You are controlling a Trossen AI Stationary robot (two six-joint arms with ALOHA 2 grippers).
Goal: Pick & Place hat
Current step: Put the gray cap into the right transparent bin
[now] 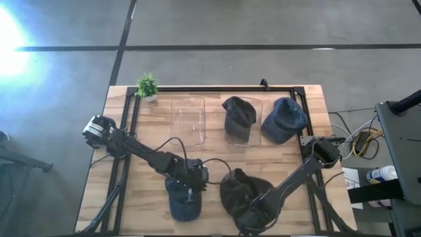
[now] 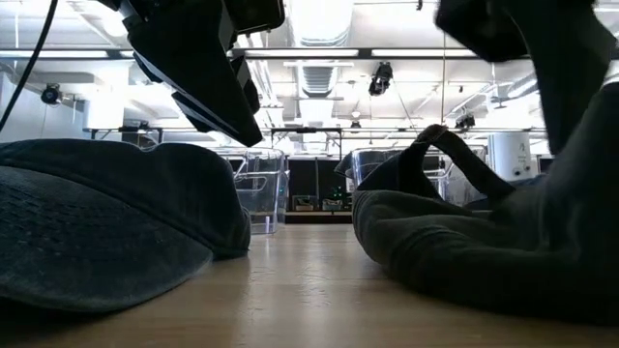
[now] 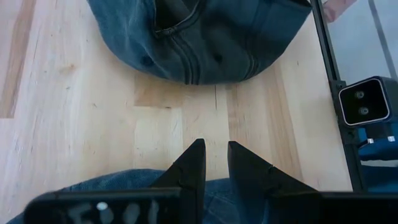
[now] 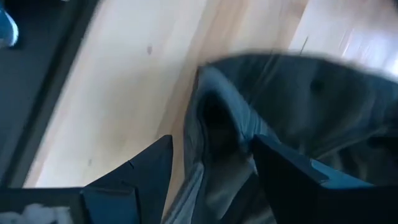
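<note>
Hats lie at four spots on the wooden desk [image 1: 217, 164]. A blue hat [image 1: 184, 201] sits at the near edge under the left gripper [image 3: 216, 163], whose fingers stand narrow with a slim gap, holding nothing visible. Just right of it, a dark olive hat [image 1: 245, 191] lies at the near edge; the right gripper [image 4: 211, 165] hovers over its brim with fingers wide, straddling the fabric. Bare wood separates the two hats. At the far side, an empty clear bin [image 1: 189, 118] stands left of a second bin holding a dark hat [image 1: 238, 115]; another blue hat [image 1: 284, 120] lies beside it, near the right edge. A small plant [image 1: 147, 85] marks the far-left corner. Only the low view shows the lit room behind.
</note>
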